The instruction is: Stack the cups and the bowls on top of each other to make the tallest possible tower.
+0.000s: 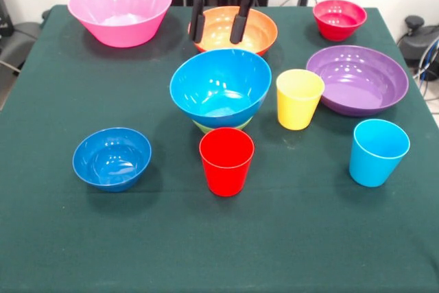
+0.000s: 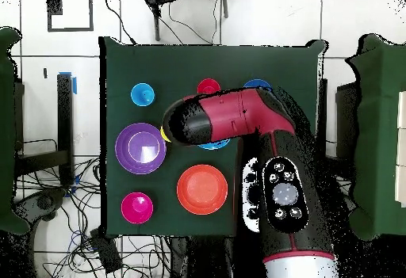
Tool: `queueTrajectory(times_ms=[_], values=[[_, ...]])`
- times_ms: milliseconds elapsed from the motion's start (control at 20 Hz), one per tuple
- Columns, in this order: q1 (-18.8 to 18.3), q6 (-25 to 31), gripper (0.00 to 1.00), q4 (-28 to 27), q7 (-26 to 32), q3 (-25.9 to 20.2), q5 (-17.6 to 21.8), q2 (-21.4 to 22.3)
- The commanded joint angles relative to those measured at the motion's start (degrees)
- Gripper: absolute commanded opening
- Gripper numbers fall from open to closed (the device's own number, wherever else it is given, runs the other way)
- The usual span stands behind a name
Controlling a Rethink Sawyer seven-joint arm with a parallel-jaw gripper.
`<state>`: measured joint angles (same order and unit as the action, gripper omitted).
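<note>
My gripper (image 1: 219,24) hangs open and empty at the back of the table, its two black fingers (image 1: 197,22) in front of the orange bowl (image 1: 255,31). In front of it the large blue bowl (image 1: 220,87) sits on the small green bowl (image 1: 221,126). The red cup (image 1: 226,160) stands upright just in front of that pair. The yellow cup (image 1: 299,98) stands to their right and the sky-blue cup (image 1: 378,151) further right. The small blue bowl (image 1: 112,158) lies at the front left. In the overhead view my arm (image 2: 238,116) hides the gripper.
The large pink bowl (image 1: 120,8) is at the back left, the small red bowl (image 1: 339,18) at the back right, and the wide purple bowl (image 1: 357,79) on the right. All stand on a green cloth (image 1: 68,238). Cables lie beyond the table edges.
</note>
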<state>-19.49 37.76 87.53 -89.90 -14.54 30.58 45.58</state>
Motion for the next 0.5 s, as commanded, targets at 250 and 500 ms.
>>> queueTrajectory(times_ms=[250,500], values=[[-0.82,9.72,1.00,-8.29,12.28,-6.95,1.36,-5.94],[-1.87,9.17,1.00,-7.99,12.88,-7.50,1.82,-5.71]])
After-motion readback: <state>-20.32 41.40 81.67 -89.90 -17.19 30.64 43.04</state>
